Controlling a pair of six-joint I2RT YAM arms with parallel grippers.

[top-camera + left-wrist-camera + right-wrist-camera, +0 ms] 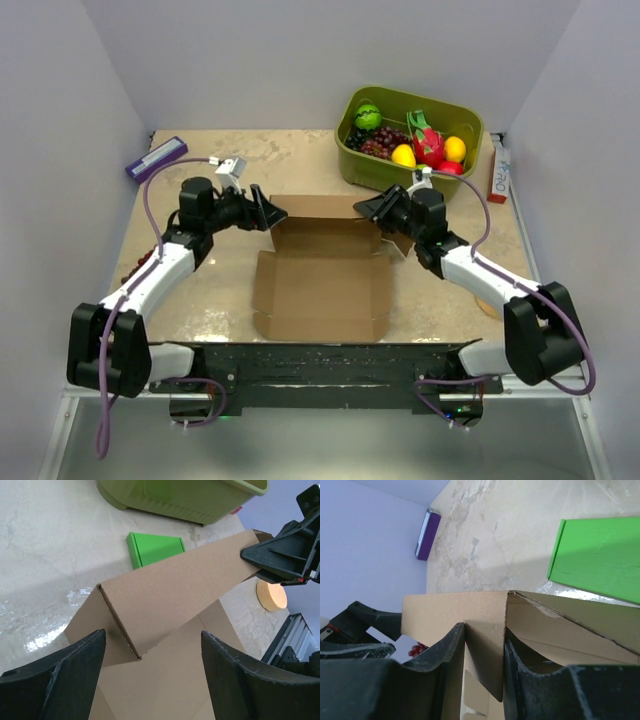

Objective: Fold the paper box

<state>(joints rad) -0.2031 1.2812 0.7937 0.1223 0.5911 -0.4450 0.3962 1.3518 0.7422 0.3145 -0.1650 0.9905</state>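
Observation:
The paper box [322,285] lies open in the middle of the table, its brown back wall [322,208] standing up between both grippers. My left gripper [268,212] is open at the wall's left end. In the left wrist view its fingers [75,670] straddle the box's folded corner [120,625] without touching it. My right gripper [376,208] is at the wall's right end. In the right wrist view it [485,630] is shut on the upright side flap [487,655], one finger pressed to each face.
An olive-green bin [408,138] of fruit stands at the back right, just behind my right gripper. A flat green box [155,547] lies behind the box wall. A purple item [155,158] sits at the back left, a white and red pack [498,170] at the right edge, and a tan disc [272,595] on the right.

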